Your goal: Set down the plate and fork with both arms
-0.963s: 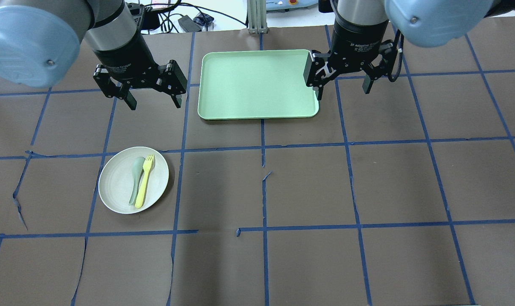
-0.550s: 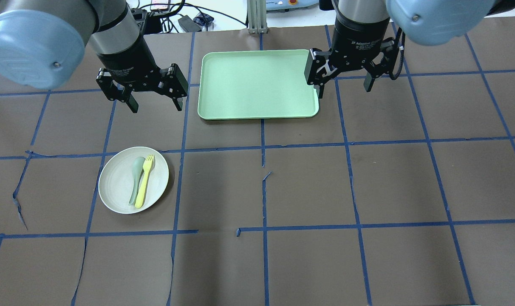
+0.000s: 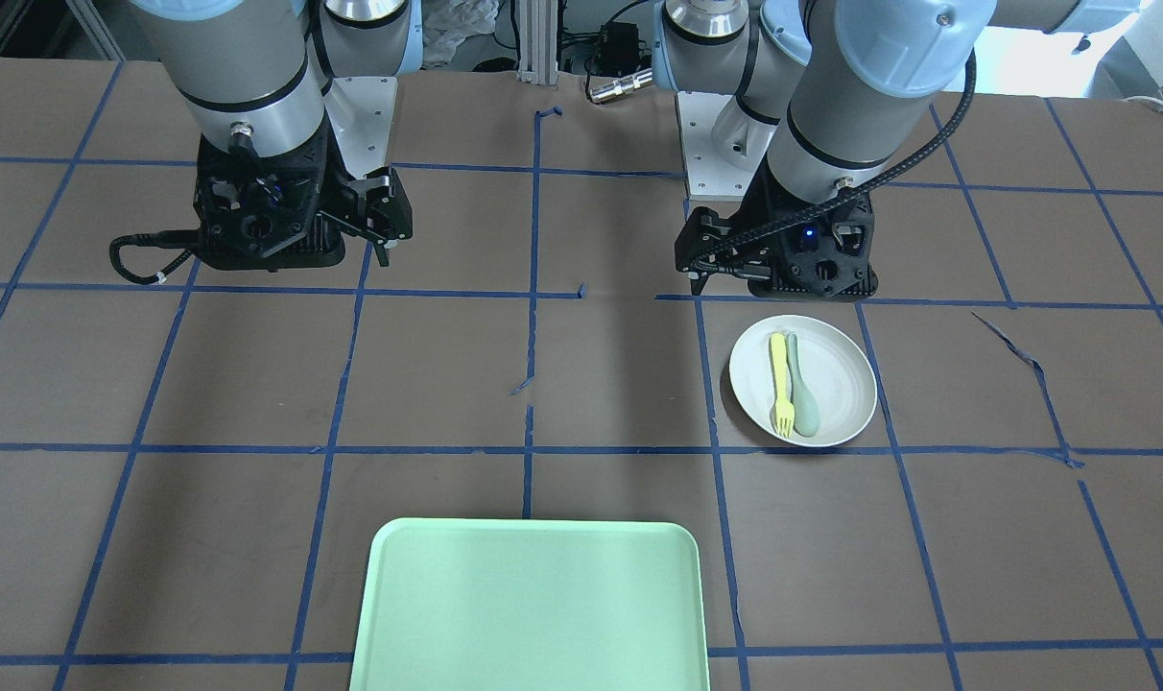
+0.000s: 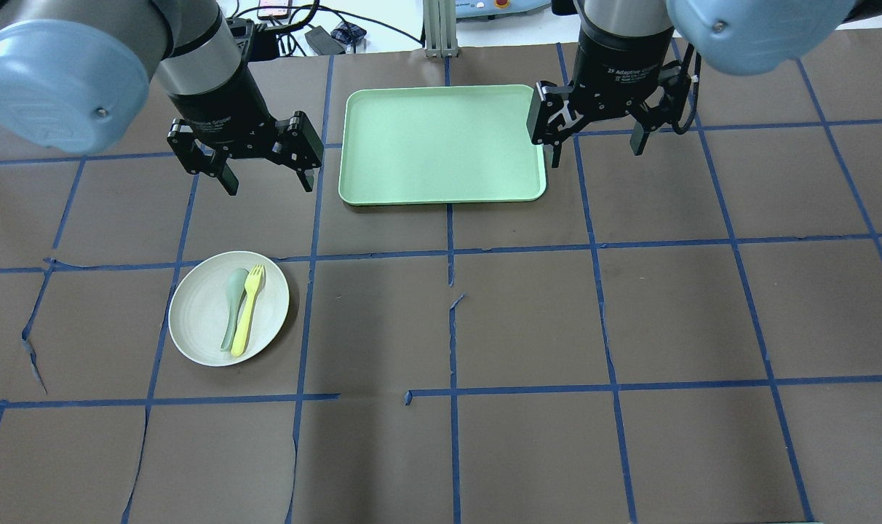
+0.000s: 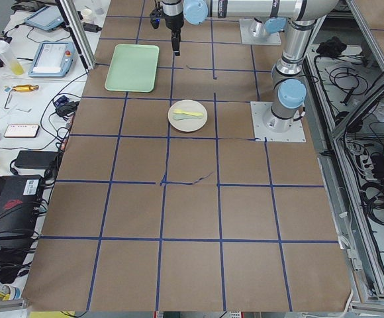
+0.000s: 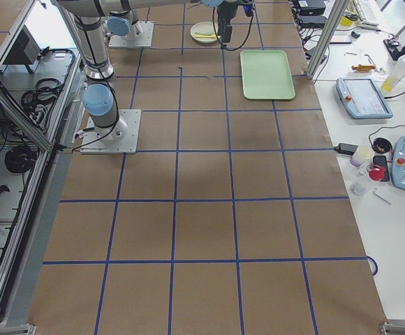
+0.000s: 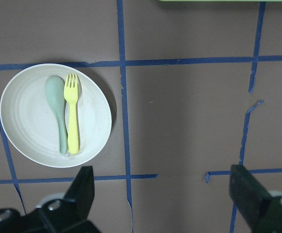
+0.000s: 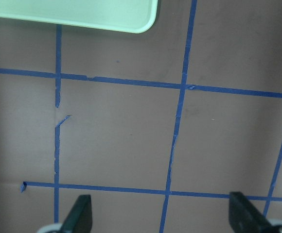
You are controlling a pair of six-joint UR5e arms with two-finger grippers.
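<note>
The off-white plate (image 4: pixel 197 316) lies on the brown table at the near left. The pale-yellow fork (image 4: pixel 249 313) lies in it beside a grey-green spoon (image 4: pixel 231 306). My left gripper (image 4: pixel 270 182) is open and empty, hovering beyond the plate and apart from it. Its wrist view shows the plate (image 7: pixel 29 131), fork (image 7: pixel 73 116) and spoon (image 7: pixel 58 109) ahead of its spread fingers (image 7: pixel 82 189). My right gripper (image 4: pixel 595 153) is open and empty at the right edge of the mint-green tray (image 4: pixel 441 142). The front view shows the plate (image 3: pixel 841 384) and fork (image 3: pixel 781 379).
The mint-green tray stands at the far middle of the table, between the two grippers; its corner shows in the right wrist view (image 8: pixel 82 14). Blue tape lines grid the brown table cover, torn in places. Cables and devices lie beyond the far edge.
Both grippers have barely moved and stay open. The plate, fork and spoon have not moved.
</note>
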